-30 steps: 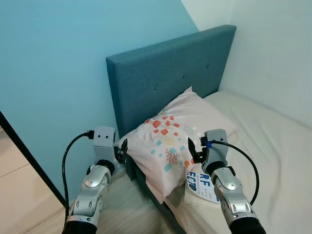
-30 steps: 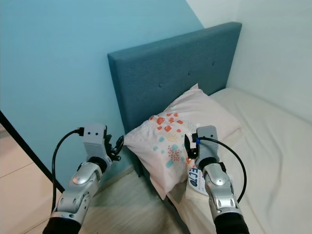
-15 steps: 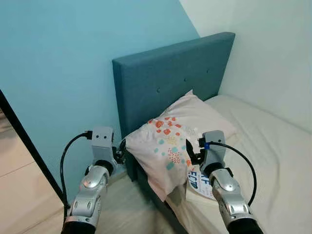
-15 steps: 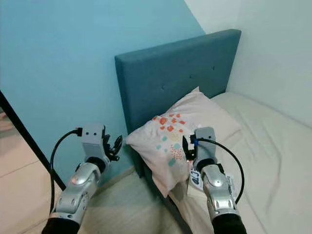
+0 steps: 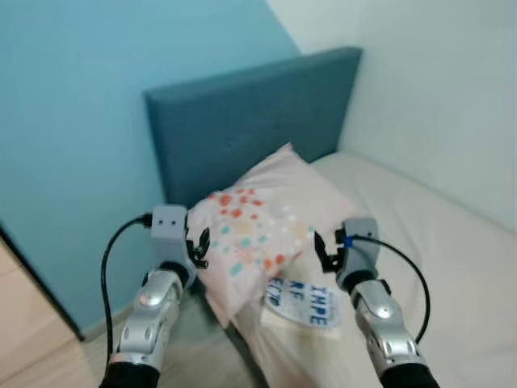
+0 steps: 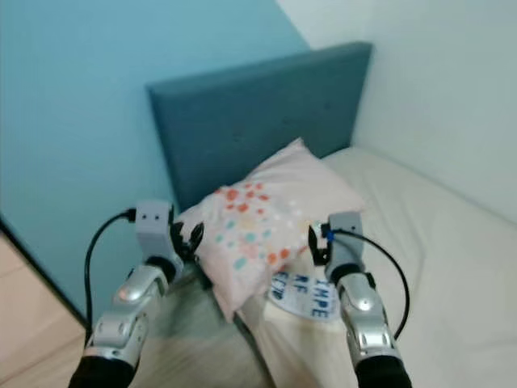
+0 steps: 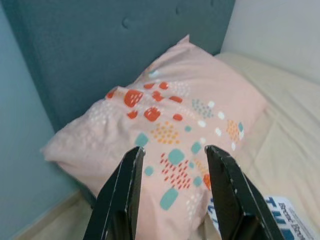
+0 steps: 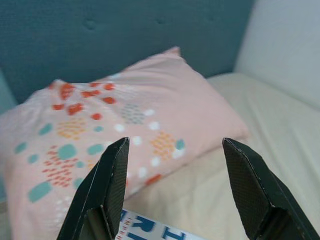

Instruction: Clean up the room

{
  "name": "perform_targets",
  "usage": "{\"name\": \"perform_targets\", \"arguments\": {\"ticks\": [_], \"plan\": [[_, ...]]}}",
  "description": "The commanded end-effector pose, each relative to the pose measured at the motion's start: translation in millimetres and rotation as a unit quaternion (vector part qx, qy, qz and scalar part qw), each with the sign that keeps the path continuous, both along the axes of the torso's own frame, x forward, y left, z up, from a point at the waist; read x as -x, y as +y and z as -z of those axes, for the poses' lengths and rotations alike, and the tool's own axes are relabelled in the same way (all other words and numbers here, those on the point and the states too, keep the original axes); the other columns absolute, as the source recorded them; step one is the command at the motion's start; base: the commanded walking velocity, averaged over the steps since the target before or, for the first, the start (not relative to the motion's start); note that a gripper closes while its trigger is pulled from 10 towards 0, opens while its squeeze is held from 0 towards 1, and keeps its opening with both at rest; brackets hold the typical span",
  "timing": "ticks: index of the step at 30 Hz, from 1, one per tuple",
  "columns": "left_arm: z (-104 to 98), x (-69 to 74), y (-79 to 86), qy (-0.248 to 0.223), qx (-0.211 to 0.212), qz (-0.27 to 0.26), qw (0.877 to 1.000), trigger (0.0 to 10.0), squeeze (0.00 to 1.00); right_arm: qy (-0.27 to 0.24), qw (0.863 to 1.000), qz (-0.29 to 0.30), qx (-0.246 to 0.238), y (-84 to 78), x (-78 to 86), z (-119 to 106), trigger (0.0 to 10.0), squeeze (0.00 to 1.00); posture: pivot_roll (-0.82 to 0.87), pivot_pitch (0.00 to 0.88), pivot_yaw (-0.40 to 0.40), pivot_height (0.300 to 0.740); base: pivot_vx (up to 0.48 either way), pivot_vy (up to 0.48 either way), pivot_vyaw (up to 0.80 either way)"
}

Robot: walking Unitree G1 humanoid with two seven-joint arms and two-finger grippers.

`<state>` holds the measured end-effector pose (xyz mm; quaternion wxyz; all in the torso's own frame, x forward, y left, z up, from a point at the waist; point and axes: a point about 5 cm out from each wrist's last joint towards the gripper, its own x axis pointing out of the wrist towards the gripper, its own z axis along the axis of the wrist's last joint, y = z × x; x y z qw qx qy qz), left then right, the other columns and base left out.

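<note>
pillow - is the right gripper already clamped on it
No, the right gripper is open, its fingers spread apart in the air short of the pillow.

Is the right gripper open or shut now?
Open. In the right wrist view the right gripper's two black fingers stand well apart, with the pink patterned pillow visible between them, and nothing held.

Both silver arms reach forward and up from the lower edge of the head views, elbows low, wrists raised, a black cable looping from each wrist block. The left tool (image 5: 199, 246) sits at about the same height as the right tool (image 5: 320, 250), well apart from it. The left tool's 2 black fingers (image 7: 122, 197) stand parted with a clear gap between them. The right tool's 2 fingers (image 8: 106, 187) are spread wider, holding nothing.
</note>
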<state>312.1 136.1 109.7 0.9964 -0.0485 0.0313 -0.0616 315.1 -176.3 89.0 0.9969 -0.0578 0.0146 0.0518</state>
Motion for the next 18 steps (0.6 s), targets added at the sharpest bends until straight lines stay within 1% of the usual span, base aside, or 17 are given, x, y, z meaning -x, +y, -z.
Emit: {"name": "perform_targets", "arguments": {"ticks": [1, 4, 8, 14, 18], "plan": [[5.5, 1.2, 5.9, 0.012, 0.0, -0.011, 1.0, 10.0, 0.0, 0.001, 1.0, -0.005, -0.004, 4.1, 1.1, 1.4, 10.0, 0.0, -0.01, 0.0, -0.015, 0.74, 0.0, 0.48, 0.0], [6.0, 1.3, 6.6, 0.012, -0.001, -0.015, 1.0, 10.0, 0.0, 0.001, 1.0, -0.006, -0.005, 4.0, 1.2, 1.3, 10.0, 0.0, -0.01, 0.001, -0.014, 0.74, 0.0, 0.469, 0.0], [4.3, 1.9, 6.2, 0.004, -0.014, -0.013, 1.0, 10.0, 0.0, 0.004, 1.0, -0.018, -0.01, 6.8, 1.1, 1.7, 10.0, 0.0, -0.01, 0.0, -0.017, 0.74, 0.0, 0.0, 0.0], [3.2, 2.3, 5.4, -0.004, -0.016, -0.013, 1.0, 10.0, 0.0, 0.005, 1.0, -0.02, -0.012, 7.1, 1.0, 2.0, 10.0, 0.0, -0.01, 0.0, -0.019, 0.74, 0.0, 0.0, 0.0], [2.9, 3.3, 1.3, -0.009, -0.022, -0.004, 1.0, 10.0, 0.0, 0.006, 1.0, -0.016, -0.01, 5.9, 1.3, 2.7, 10.0, 0.0, -0.01, 0.003, -0.02, 0.74, 0.0, 0.0, 0.0]]}}
